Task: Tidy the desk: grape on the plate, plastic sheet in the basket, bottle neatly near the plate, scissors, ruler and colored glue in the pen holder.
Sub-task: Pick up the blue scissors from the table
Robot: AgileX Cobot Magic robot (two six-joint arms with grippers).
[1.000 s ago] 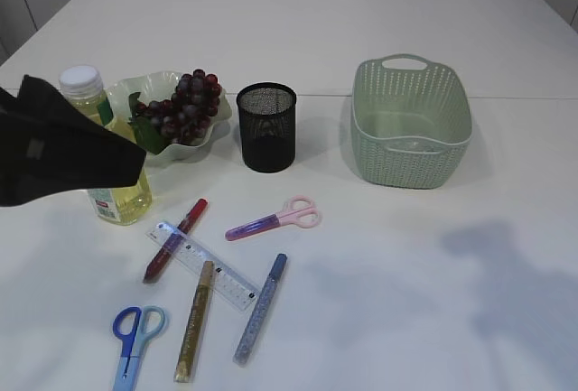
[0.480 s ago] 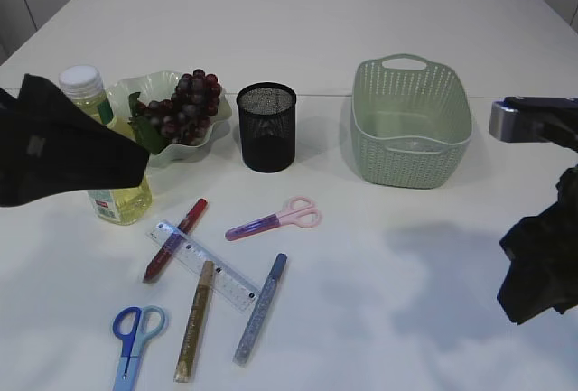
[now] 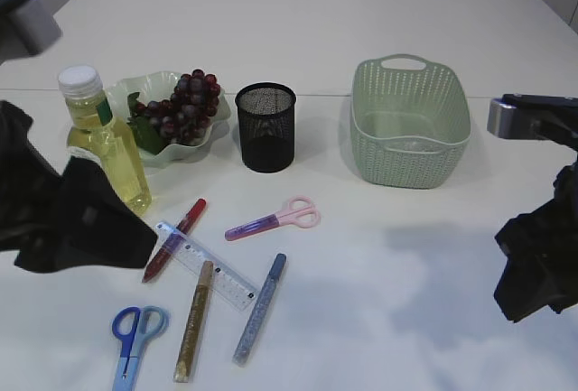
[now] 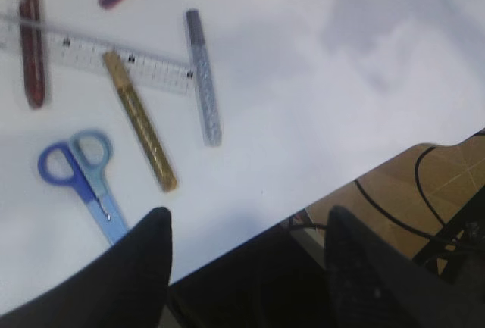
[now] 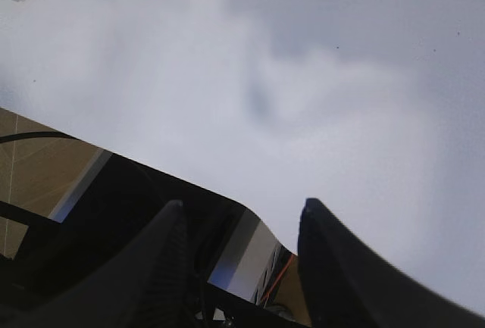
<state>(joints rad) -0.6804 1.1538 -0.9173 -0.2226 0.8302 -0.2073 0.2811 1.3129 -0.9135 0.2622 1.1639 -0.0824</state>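
Note:
The grape bunch [image 3: 185, 102] lies on the pale green plate [image 3: 124, 95]. The yellow bottle [image 3: 101, 143] stands upright beside it. The black mesh pen holder [image 3: 266, 126] stands to the right. Red glue [image 3: 176, 237], the clear ruler [image 3: 203, 265], gold glue [image 3: 194, 319], blue-silver glue [image 3: 260, 308], pink scissors [image 3: 275, 219] and blue scissors [image 3: 134, 341] lie loose on the table. My left gripper [image 3: 81, 224] [image 4: 248, 222] is open and empty above the front edge, near the blue scissors [image 4: 76, 173]. My right gripper [image 3: 533, 269] [image 5: 242, 207] is open and empty. No plastic sheet shows.
The green woven basket [image 3: 411, 120] stands at the right behind the right arm. The table's front edge runs under both grippers in the wrist views, with floor beyond it. Gold glue [image 4: 140, 131], silver glue [image 4: 203, 78] and the ruler [image 4: 114, 59] lie ahead of the left gripper.
The left arm has dropped toward the front left, uncovering the bottle. The right arm came into view at the right edge and has since stayed put.

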